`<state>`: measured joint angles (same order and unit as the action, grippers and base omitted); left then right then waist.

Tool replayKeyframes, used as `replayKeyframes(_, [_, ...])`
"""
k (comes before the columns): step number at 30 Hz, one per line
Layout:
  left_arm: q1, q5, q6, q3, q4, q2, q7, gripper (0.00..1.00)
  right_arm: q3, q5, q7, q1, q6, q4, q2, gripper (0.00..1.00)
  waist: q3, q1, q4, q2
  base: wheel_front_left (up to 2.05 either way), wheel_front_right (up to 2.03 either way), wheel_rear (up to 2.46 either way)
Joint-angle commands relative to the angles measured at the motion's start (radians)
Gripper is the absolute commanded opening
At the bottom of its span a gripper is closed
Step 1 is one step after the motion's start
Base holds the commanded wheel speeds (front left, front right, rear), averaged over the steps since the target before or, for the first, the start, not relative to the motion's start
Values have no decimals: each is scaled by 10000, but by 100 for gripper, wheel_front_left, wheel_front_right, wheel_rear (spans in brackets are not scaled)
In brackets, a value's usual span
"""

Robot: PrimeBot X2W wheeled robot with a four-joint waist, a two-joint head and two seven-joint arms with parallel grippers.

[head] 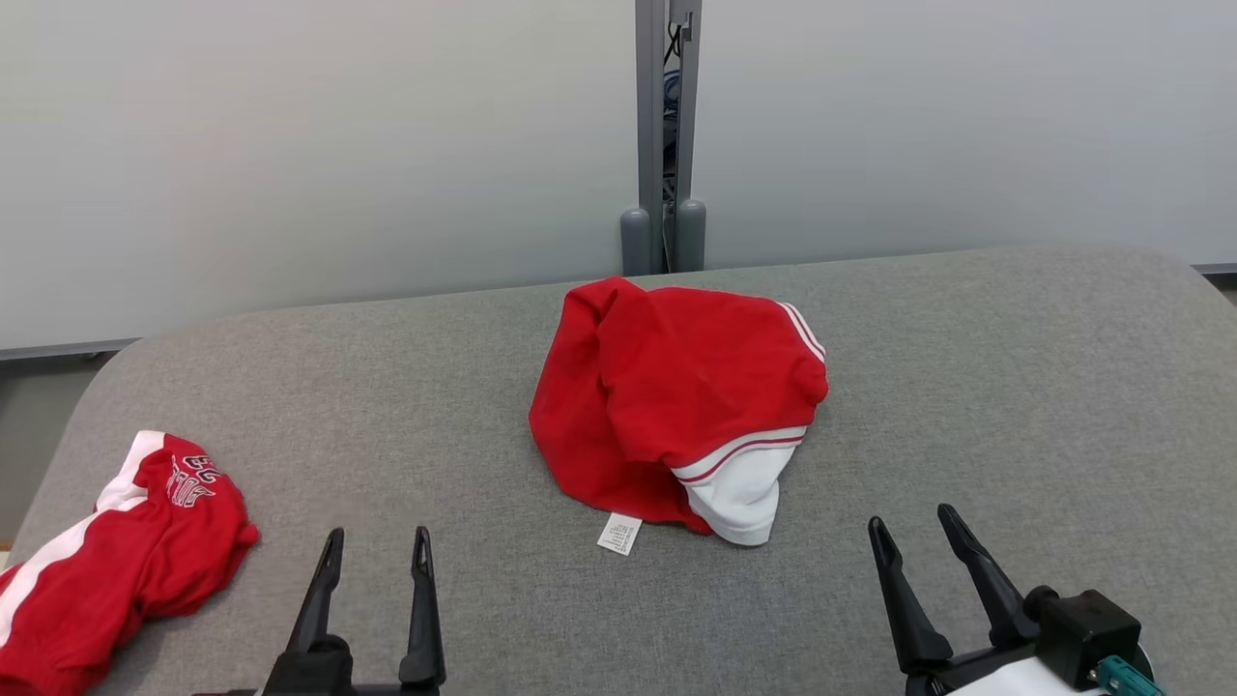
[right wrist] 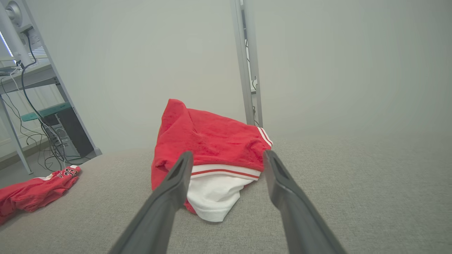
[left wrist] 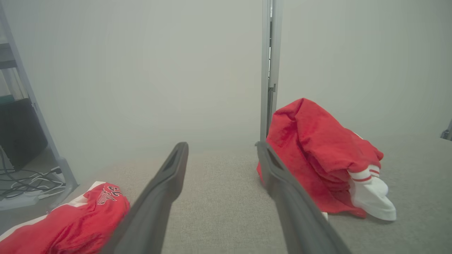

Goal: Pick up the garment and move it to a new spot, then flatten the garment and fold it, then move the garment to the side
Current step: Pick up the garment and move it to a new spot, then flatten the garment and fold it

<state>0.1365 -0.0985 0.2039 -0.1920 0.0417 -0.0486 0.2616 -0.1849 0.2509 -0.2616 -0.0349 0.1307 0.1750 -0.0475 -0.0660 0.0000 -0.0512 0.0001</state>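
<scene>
A crumpled red garment (head: 676, 406) with white striped trim and a white label lies in the middle of the grey table (head: 1015, 387). My left gripper (head: 379, 536) stands open at the near edge, to the garment's lower left, with nothing between its fingers. My right gripper (head: 911, 520) is open too, just to the lower right of the garment and apart from it. The left wrist view has the garment (left wrist: 317, 148) to the right of the open left gripper (left wrist: 222, 146). In the right wrist view the garment (right wrist: 212, 141) sits straight ahead of the open right gripper (right wrist: 229, 154).
A second red and white garment (head: 126, 551) with lettering lies bunched at the table's near left corner, also seen as the second garment (left wrist: 81, 218) beside the left fingers. A grey post (head: 665, 135) and pale panels stand behind the table. A computer and cables (right wrist: 53, 123) sit off to the left.
</scene>
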Motion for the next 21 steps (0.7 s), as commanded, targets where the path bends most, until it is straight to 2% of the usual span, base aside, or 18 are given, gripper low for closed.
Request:
replayKeyframes(1, [95,5,66,3,87,-33,42,100,-12,39,-61,-98,1,27,-58,100,-24,0,-24,-1,0,0,0])
replayKeyframes(15, [67,-16,130,-68,270,-33,42,100,-183,116,-61,33,1,101,-58,100,-37,0,-11,-1,0,0,0])
replayKeyframes(21, [0,-89,-33,-164,486,-34,42,100,-193,102,-61,57,1,119,-58,100,10,0,-29,-1,0,0,0])
